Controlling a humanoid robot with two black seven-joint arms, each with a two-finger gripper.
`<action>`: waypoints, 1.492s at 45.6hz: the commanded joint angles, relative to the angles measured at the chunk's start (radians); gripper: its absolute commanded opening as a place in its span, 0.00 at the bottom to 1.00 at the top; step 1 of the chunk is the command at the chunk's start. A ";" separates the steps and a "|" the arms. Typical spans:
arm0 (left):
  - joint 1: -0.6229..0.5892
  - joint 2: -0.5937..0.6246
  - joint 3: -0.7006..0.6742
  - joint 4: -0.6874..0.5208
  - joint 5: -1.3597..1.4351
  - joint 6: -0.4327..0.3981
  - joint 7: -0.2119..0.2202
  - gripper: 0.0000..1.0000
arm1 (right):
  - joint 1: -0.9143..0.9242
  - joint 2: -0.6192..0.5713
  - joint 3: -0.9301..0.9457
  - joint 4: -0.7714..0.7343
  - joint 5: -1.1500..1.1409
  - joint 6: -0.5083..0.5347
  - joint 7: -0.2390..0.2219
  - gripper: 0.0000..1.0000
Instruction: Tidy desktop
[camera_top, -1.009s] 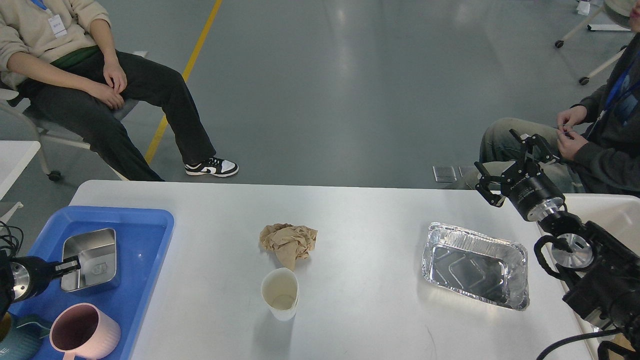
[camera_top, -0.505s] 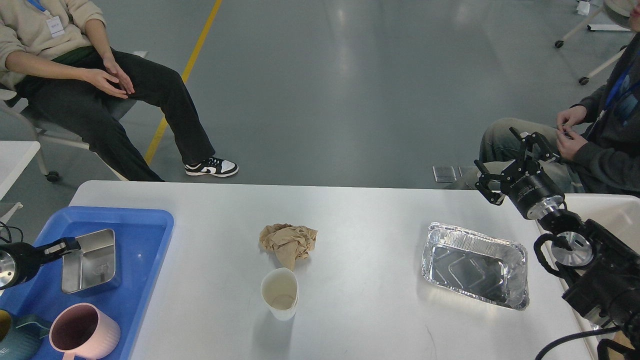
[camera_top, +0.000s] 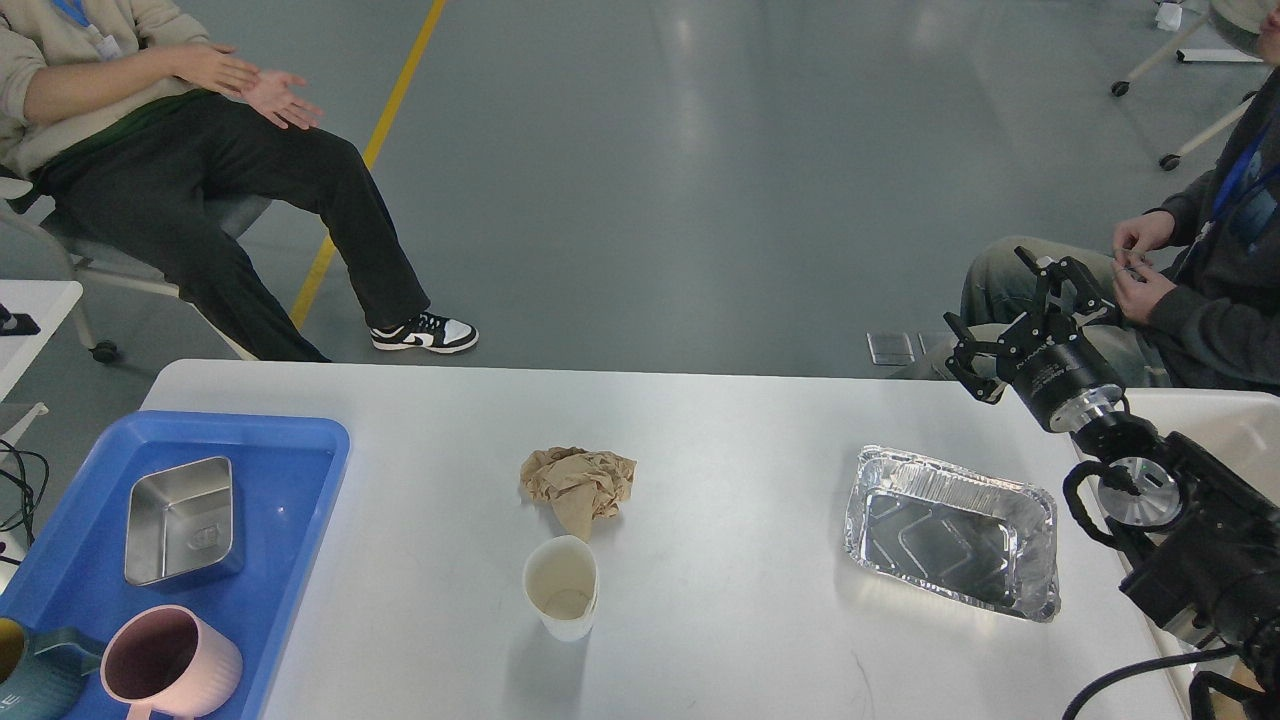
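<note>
We see the large white-grey desktop (camera_top: 720, 420) with rounded corners. Near its middle lies a crumpled ball of brown paper (camera_top: 579, 484). Just in front of the paper, toward us, stands a white paper cup (camera_top: 561, 600), upright and open on top. Well to the right of the paper lies a rectangular aluminium foil tray (camera_top: 950, 530). Well to the left of the paper, at the edge of the desktop, rests a blue plastic tray (camera_top: 290, 470).

Lab hall: floor line (camera_top: 372, 150), badged onlookers (camera_top: 120, 120).
</note>
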 joint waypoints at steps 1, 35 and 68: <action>-0.034 -0.008 -0.001 0.000 -0.199 -0.055 0.011 0.96 | 0.000 0.001 0.000 0.002 0.000 0.000 0.000 1.00; 0.211 -0.571 -0.317 0.009 -0.787 -0.013 0.309 0.97 | 0.002 -0.019 0.008 -0.011 0.002 -0.002 0.000 1.00; 0.305 -0.715 -0.692 0.009 -0.801 -0.006 0.427 0.97 | 0.003 -0.023 0.009 -0.011 0.002 -0.002 0.000 1.00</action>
